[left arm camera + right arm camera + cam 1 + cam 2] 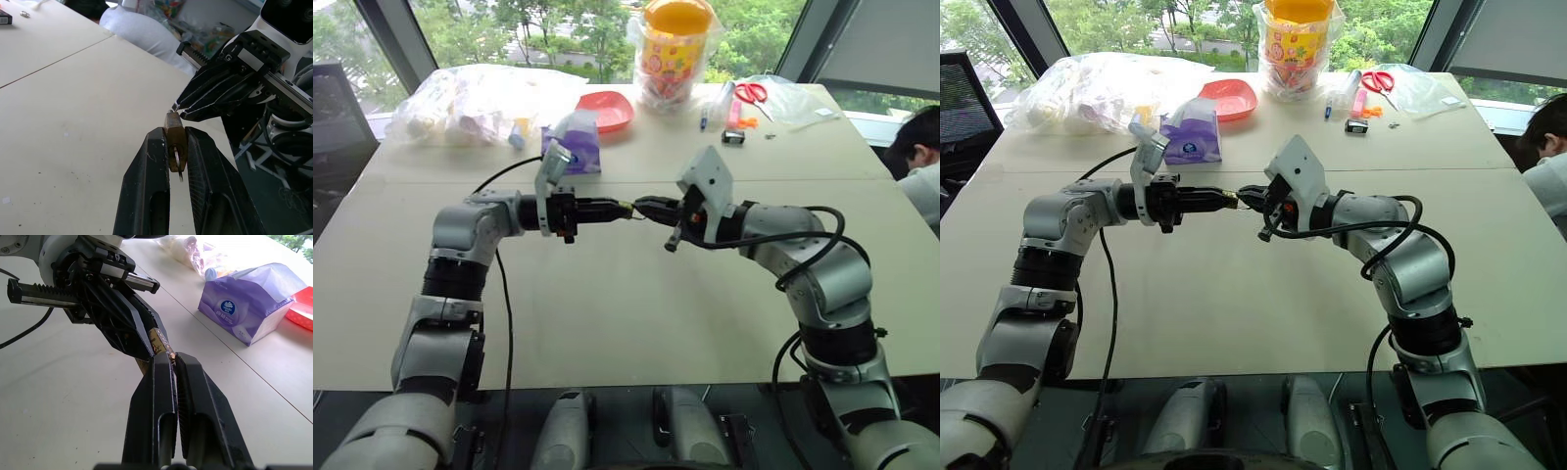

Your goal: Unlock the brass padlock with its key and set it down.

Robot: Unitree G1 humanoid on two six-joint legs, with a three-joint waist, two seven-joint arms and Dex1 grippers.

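The brass padlock [175, 141] is held off the table [636, 323] between the two black fingers of my left gripper [176, 147], which is shut on it and points level toward the right arm. A thin silvery shackle wire shows below the padlock's body. My right gripper [171, 357] comes from the opposite side, its fingers shut, with its tips against the padlock's free end [159, 340]. A tiny pale sliver, the key [174, 105], is pinched at those tips; most of it is hidden. Both grippers meet above the middle of the table [631, 208].
At the back of the table lie a purple tissue pack [576, 147], a red bowl [605, 110], a yellow-lidded plastic jar [675, 49], clear bags [470, 103] and red-handled scissors [751, 93]. A person [922, 162] sits at the right edge.
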